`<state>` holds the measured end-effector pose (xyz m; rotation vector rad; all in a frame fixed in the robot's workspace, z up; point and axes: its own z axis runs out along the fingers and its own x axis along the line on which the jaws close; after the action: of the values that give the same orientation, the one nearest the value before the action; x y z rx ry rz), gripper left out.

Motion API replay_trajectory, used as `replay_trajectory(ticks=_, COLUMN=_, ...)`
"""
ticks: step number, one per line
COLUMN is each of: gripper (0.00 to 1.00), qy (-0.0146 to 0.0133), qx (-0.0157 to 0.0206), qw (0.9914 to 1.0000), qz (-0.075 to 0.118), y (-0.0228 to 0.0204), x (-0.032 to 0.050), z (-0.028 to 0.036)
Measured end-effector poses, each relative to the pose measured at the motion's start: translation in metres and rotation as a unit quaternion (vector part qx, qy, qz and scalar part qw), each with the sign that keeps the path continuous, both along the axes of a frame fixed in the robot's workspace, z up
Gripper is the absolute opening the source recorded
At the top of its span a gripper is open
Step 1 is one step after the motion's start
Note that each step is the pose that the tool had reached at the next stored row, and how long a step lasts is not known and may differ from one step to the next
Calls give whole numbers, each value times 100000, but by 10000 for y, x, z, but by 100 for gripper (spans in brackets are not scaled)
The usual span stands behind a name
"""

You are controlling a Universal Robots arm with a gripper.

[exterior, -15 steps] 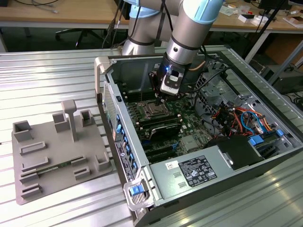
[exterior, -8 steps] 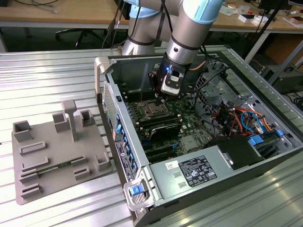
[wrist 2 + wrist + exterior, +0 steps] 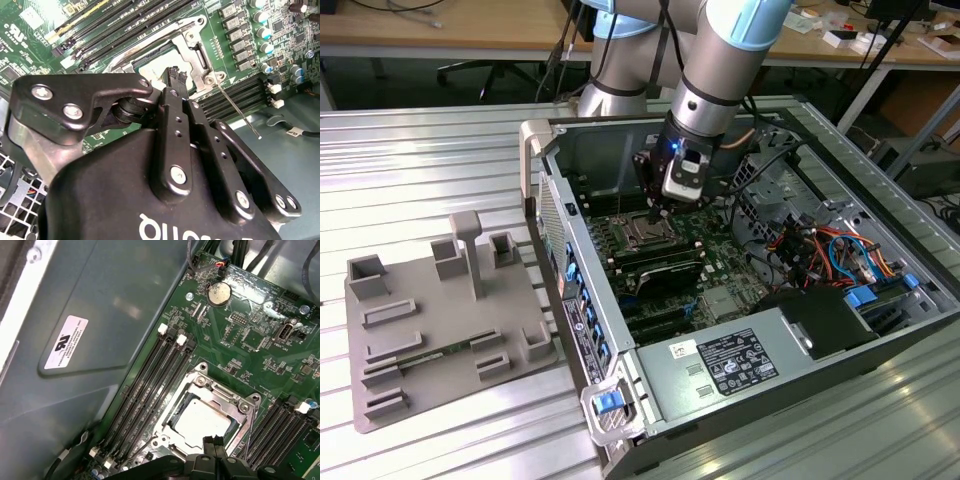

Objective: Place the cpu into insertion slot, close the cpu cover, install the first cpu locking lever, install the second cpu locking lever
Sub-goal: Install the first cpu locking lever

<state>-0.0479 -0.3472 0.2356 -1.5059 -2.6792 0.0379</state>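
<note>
The cpu (image 3: pixel 200 421) lies flat in the insertion slot (image 3: pixel 645 236), its silver-grey top showing through the window of the cpu cover (image 3: pixel 220 392). The cover's silver frame lies down around the chip. My gripper (image 3: pixel 213 441) hangs just above the socket's edge with its black fingertips pressed together and nothing visible between them. In the second wrist view the gripper (image 3: pixel 174 75) sits over the cover (image 3: pixel 192 47), hiding part of the chip. A thin wire locking lever (image 3: pixel 239 110) juts out free beside the socket. In the exterior view the gripper (image 3: pixel 655 213) reaches into the open computer case.
Long black memory slots (image 3: pixel 150 385) flank the socket on both sides. The grey case wall (image 3: pixel 100 315) rises close by. Bundled cables (image 3: pixel 820 250) and a power supply (image 3: pixel 720 360) fill the case toward the exterior view's right. A grey fixture tray (image 3: pixel 440 320) lies on the exterior view's left.
</note>
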Motion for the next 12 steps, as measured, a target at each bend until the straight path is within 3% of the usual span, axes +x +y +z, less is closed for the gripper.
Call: replay_trajectory(ticks=12, gripper=11, qy=-1, qx=3, qw=99953, qz=3056, y=0, x=0, z=0)
